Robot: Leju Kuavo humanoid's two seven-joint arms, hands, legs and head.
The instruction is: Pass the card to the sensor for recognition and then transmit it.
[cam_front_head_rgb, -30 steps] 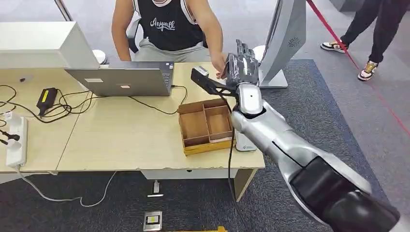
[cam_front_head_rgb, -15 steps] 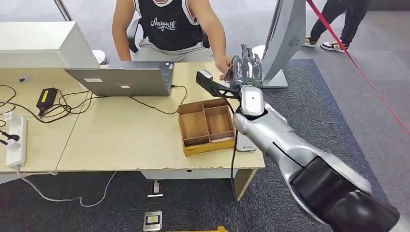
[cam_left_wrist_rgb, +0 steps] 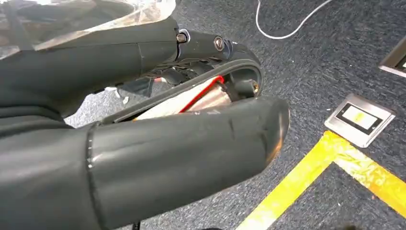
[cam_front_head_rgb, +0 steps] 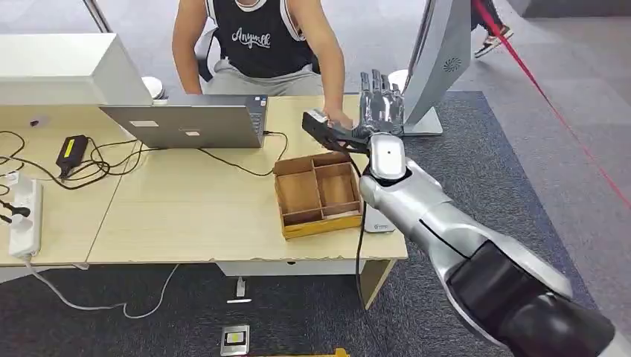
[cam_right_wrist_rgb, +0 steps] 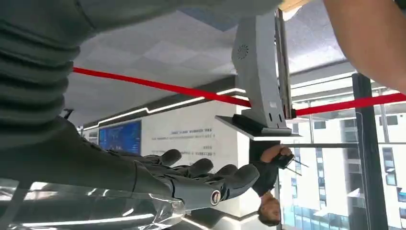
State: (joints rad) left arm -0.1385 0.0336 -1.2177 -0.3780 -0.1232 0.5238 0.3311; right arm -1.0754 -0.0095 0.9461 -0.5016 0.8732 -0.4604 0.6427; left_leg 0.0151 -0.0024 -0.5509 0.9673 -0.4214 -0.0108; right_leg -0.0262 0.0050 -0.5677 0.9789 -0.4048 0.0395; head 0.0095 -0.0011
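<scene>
My right hand (cam_front_head_rgb: 380,103) is raised over the table's far right corner, its fingers straight, apart and pointing up with nothing between them. The right wrist view shows the same fingers (cam_right_wrist_rgb: 206,175) stretched out and bare. A seated person's hand (cam_front_head_rgb: 339,117) rests on the table just left of my hand, beside the black wrist bracket (cam_front_head_rgb: 326,129); I cannot tell if it holds the card. A small white sensor unit (cam_front_head_rgb: 378,220) stands on the table behind my forearm. My left hand (cam_left_wrist_rgb: 158,134) hangs over the floor, a dark finger curled towards the thick thumb.
A brown divided box (cam_front_head_rgb: 318,192) sits at the table's (cam_front_head_rgb: 186,216) front right. A laptop (cam_front_head_rgb: 186,123), cables, a charger (cam_front_head_rgb: 72,150) and a power strip (cam_front_head_rgb: 24,216) lie to the left. A tall grey stand (cam_front_head_rgb: 439,59) rises just right of my hand.
My right hand has shifted slightly right and its fingers have straightened and spread. The person's hand has drawn down and left from my palm. A walker at the back right has moved off.
</scene>
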